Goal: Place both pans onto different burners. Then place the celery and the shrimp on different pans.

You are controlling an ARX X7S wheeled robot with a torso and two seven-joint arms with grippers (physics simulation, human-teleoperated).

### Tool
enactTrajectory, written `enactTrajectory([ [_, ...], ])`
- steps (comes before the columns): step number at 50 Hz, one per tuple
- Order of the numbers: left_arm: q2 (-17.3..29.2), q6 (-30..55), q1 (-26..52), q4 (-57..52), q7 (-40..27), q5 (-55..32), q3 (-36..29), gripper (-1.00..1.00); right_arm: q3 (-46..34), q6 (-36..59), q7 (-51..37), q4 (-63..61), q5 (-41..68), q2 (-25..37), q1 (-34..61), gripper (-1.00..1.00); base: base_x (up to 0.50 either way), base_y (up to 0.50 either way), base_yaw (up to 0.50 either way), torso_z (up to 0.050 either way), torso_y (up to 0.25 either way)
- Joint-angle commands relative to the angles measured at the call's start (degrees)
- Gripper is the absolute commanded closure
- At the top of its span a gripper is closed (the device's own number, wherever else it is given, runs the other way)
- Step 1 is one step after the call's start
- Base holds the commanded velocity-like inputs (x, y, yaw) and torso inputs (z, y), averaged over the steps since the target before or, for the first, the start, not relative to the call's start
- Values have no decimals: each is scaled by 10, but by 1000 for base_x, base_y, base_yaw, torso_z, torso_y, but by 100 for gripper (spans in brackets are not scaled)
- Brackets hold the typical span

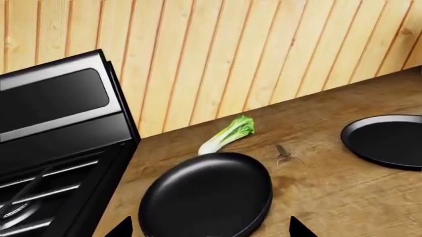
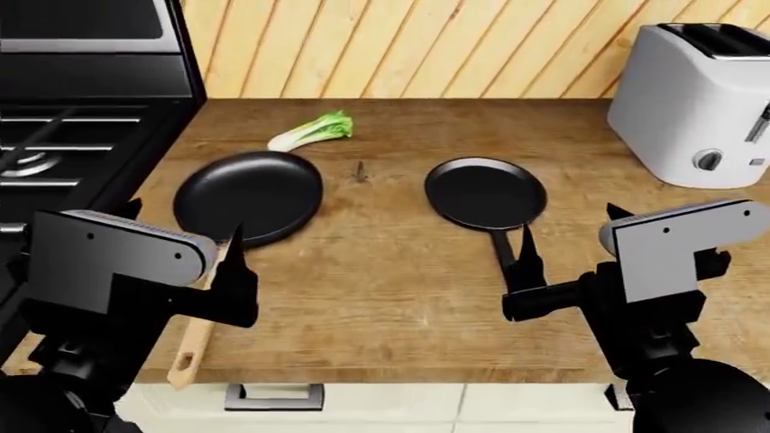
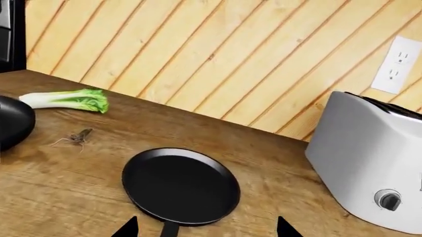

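Note:
The wooden-handled pan (image 2: pixel 249 194) lies on the counter beside the stove, its handle (image 2: pixel 198 334) pointing to the front edge. The black-handled pan (image 2: pixel 485 192) lies right of it. The celery (image 2: pixel 313 131) lies behind the first pan, and the shrimp (image 2: pixel 359 170) sits between the pans. A burner (image 2: pixel 24 162) shows under the grate at far left. My left gripper (image 2: pixel 180 225) is open and empty, above the near side of the wooden-handled pan (image 1: pixel 207 195). My right gripper (image 2: pixel 572 225) is open and empty, above the handle end of the black-handled pan (image 3: pixel 180 185).
The black stove (image 2: pixel 72 117) with its raised back panel fills the left. A white toaster (image 2: pixel 692 90) stands at the back right of the wooden counter (image 2: pixel 398 307). A plank wall with an outlet (image 3: pixel 396 64) runs behind.

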State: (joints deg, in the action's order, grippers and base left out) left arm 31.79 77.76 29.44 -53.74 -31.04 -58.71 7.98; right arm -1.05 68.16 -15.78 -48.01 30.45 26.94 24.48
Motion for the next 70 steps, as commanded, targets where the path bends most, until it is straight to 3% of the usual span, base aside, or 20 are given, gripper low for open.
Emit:
enactTrajectory([
  [1,8,-7,1,2,-9,-9,0,-100,-1,16,-7,-11,8,1,13,-100,500,0,0,0,0],
  [15,18,-27,-14,10,-9,1,-8,-100,-14,22,-14,-11,8,7,14,-100,500,0,0,0,1],
  [19,20,-33,-18,11,-9,1,-7,-100,-10,59,-26,-16,17,0,27,-100,114,0,0,0,0],
  [24,21,-61,-33,20,5,22,-18,-100,29,196,-47,-15,61,-41,73,-100,0,0,0,0,0],
  [25,21,-66,-36,21,9,27,-21,-100,33,217,-68,-6,87,-44,85,-100,0,0,0,0,0],
  [29,26,-86,-50,28,21,40,-23,-100,19,217,-335,94,392,3,145,-100,0,0,0,0,0],
  [33,29,-104,-65,32,29,51,-22,-100,-22,212,-469,158,524,12,194,-100,0,0,0,0,0],
  [41,39,-106,-81,30,30,46,-12,-100,-79,186,-491,209,528,-1,225,-100,0,0,0,0,1],
  [47,45,-112,-89,31,32,47,-7,-100,-77,171,-507,213,539,-1,211,-100,0,0,0,0,0],
  [61,55,-118,-103,24,30,34,11,-100,-100,115,-726,135,778,56,172,-100,0,0,0,0,0],
  [70,58,-118,-109,17,23,27,17,-100,-113,82,-715,110,775,73,136,-100,0,0,0,0,0],
])
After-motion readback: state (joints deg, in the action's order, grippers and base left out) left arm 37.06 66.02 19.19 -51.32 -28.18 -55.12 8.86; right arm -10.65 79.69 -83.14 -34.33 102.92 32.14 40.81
